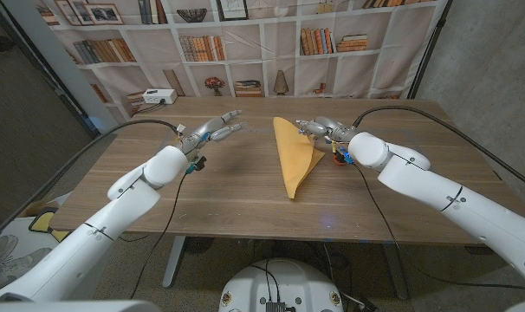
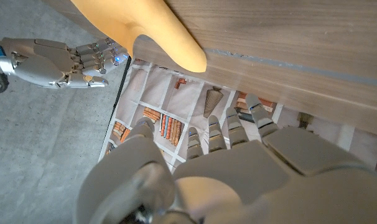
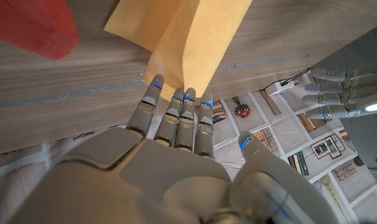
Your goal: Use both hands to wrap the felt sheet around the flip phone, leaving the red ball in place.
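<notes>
Both arms are extended forward over the table. The left hand (image 1: 212, 132) is held with fingers straight and slightly spread, nothing grasped. The right hand (image 1: 319, 128) is raised with its fingers (image 3: 179, 115) set against the felt sheet (image 1: 295, 156).

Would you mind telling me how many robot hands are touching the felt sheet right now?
1. The right hand touches the felt sheet at its far edge, fingertips on the fold. The left hand hovers apart, left of it.
</notes>
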Controlling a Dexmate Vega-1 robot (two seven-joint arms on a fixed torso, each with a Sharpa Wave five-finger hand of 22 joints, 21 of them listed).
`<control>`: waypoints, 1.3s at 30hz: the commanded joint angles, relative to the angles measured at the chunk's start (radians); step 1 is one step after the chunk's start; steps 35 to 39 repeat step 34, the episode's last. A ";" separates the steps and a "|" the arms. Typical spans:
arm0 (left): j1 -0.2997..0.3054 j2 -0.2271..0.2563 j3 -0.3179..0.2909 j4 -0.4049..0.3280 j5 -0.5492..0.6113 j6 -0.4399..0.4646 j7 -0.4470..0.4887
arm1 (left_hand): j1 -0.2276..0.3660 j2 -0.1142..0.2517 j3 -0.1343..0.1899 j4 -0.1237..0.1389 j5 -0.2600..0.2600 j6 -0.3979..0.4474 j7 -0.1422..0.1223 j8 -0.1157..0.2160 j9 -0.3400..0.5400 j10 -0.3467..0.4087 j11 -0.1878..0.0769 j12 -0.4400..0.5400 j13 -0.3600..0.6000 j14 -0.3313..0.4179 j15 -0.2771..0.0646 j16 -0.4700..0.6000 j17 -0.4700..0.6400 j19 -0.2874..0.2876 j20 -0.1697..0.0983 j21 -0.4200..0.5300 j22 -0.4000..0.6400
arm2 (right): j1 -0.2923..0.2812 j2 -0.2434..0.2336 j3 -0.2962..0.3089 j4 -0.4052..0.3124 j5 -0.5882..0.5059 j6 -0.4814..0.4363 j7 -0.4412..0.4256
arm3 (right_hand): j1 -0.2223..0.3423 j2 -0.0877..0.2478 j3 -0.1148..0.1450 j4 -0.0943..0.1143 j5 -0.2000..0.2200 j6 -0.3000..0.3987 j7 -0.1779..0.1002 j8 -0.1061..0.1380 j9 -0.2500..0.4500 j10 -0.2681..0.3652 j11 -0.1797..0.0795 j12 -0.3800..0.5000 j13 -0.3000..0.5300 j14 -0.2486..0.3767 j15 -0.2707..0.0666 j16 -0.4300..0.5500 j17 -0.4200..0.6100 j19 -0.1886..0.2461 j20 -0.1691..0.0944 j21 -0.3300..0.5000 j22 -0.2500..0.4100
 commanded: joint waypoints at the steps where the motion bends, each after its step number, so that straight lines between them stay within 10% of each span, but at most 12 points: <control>1: -0.008 0.052 0.022 0.054 -0.746 -0.047 -0.029 | -0.009 -0.003 0.007 -0.001 0.000 -0.010 -0.005 -0.002 0.001 -0.006 0.000 -0.004 0.002 -0.008 0.004 0.000 -0.001 -0.008 0.000 -0.002 0.002 | -0.139 0.034 0.127 0.018 0.098 0.169 -0.183 | 0.010 0.011 0.015 -0.002 -0.006 -0.015 -0.003 0.006 0.002 -0.022 0.003 0.002 0.002 -0.026 -0.001 -0.006 0.001 -0.025 -0.005 -0.006 0.004; 10: -0.002 0.072 0.015 0.108 -0.788 -0.112 -0.092 | -0.012 -0.003 0.008 -0.002 0.000 -0.015 -0.004 0.000 0.001 -0.012 -0.002 -0.002 0.001 -0.016 0.002 0.000 -0.001 -0.009 0.000 -0.006 0.002 | -0.267 0.140 0.228 0.129 0.212 0.501 -0.303 | 0.020 0.022 0.027 -0.007 -0.019 -0.054 -0.013 0.003 0.001 -0.084 -0.002 -0.004 0.002 -0.090 0.009 -0.011 0.002 -0.079 -0.012 -0.013 0.004; 23: 0.009 0.084 0.009 0.162 -0.840 -0.152 -0.152 | -0.015 -0.002 0.010 -0.003 0.000 -0.019 -0.003 0.002 0.001 -0.014 0.002 0.001 -0.001 -0.019 0.002 0.003 -0.002 -0.010 0.000 -0.010 0.003 | -0.304 0.375 0.288 0.403 0.321 1.024 -0.344 | 0.058 -0.001 0.037 -0.051 -0.034 -0.113 -0.030 0.004 0.001 -0.177 -0.013 -0.004 0.000 -0.173 0.031 -0.012 -0.003 -0.142 0.015 -0.014 0.003; 28: 0.009 0.083 0.012 0.172 -0.846 -0.147 -0.147 | -0.017 -0.002 0.011 -0.003 0.000 -0.019 -0.003 0.003 0.001 -0.014 0.003 0.003 -0.002 -0.019 0.001 0.005 -0.002 -0.010 0.000 -0.011 0.003 | -0.330 0.423 0.316 0.365 0.166 0.973 -0.513 | 0.073 -0.010 0.041 -0.079 -0.037 -0.106 -0.024 0.016 0.000 -0.187 -0.005 0.009 -0.003 -0.233 0.047 -0.009 -0.004 -0.281 0.024 -0.028 0.000; 31: -0.005 0.074 0.021 0.196 -0.853 -0.144 -0.156 | -0.018 -0.002 0.012 -0.003 0.000 -0.021 -0.003 0.003 0.001 -0.016 0.003 0.003 -0.002 -0.020 0.001 0.005 -0.003 -0.010 0.000 -0.012 0.003 | -0.329 0.440 0.316 0.370 0.127 0.974 -0.547 | 0.075 -0.012 0.046 -0.096 -0.038 -0.088 -0.021 0.021 0.000 -0.175 -0.004 0.018 -0.005 -0.284 0.047 -0.004 -0.004 -0.438 0.017 -0.033 -0.001; 39: -0.023 0.061 0.031 0.223 -0.861 -0.138 -0.161 | -0.020 -0.002 0.012 -0.004 0.000 -0.024 -0.002 0.003 0.001 -0.018 0.008 0.003 -0.003 -0.023 0.003 0.005 -0.003 -0.009 0.000 -0.013 0.003 | -0.321 0.445 0.314 0.373 0.100 0.968 -0.562 | 0.074 -0.011 0.047 -0.101 -0.038 -0.072 -0.016 0.026 0.000 -0.156 -0.001 0.025 -0.005 -0.301 0.039 -0.004 -0.004 -0.466 0.007 -0.025 -0.001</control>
